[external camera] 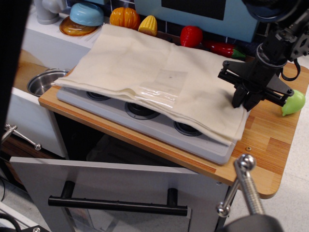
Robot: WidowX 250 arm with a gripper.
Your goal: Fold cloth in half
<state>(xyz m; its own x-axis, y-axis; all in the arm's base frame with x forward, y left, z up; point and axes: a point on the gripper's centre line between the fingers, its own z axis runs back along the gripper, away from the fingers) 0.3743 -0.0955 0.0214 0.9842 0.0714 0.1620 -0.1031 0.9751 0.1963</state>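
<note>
Pinching right edge of large cream layered fabric cloth point(145, 72), black robot gripper point(245, 103) has fingers drawn narrow together. Cloth drapes across grey stove top point(159, 129); green plastic pear point(293, 102) nearby.

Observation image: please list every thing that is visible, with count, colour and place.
cloth: one, cream, spread over the stove top, clear plastic patch near its front edge
stove top: one, grey, on the wooden counter
counter: one, light wood
pumpkin: one, orange, back row
corn: one, yellow, right of the pumpkin
red vegetable: one, behind the cloth
chili pepper: one, red, back right
pear: one, green, right edge of the counter
bowl: one, blue, upside down on an orange plate
pot: one, metal, left of the stove
oven door handle: one, black, below
gripper: one, black, fingers close together at the cloth's right edge
</note>
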